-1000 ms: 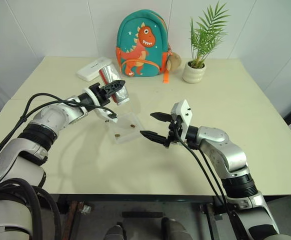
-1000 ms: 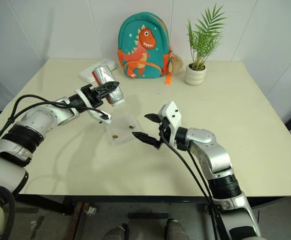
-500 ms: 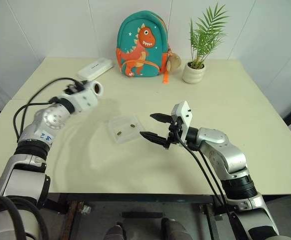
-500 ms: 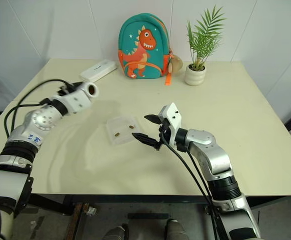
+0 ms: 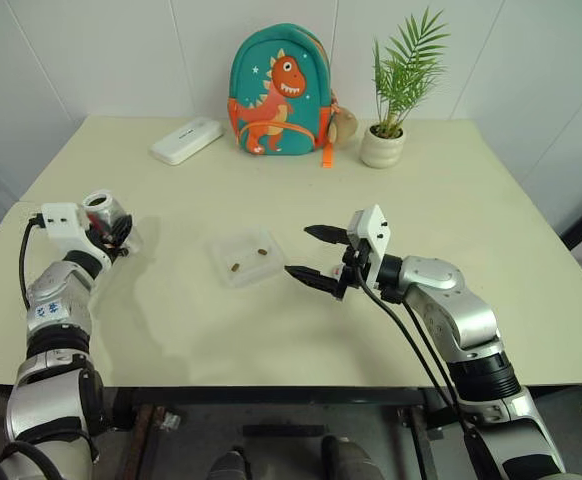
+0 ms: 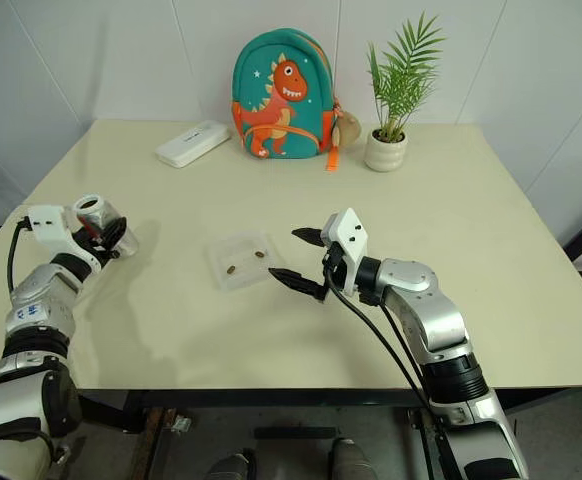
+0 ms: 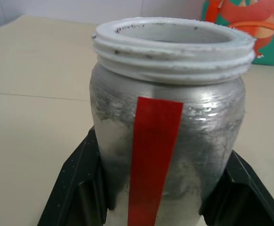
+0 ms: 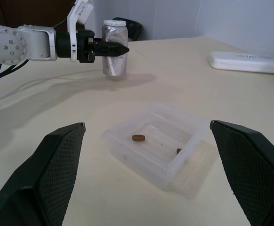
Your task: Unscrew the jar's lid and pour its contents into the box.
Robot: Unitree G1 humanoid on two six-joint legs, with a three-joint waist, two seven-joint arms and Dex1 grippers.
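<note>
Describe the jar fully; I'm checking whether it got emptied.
The small silvery cylindrical jar with a red vertical strip stands upright, lid off, its white threaded mouth open. No contents show at its mouth; its depth is hidden. The left pincer is shut on its sides, above the beige table near the left edge.

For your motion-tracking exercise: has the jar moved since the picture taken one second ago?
Yes. The jar, held in the left gripper, has swung left, away from the box, which it was tilted over, and now stands upright near the table's left edge.
</note>
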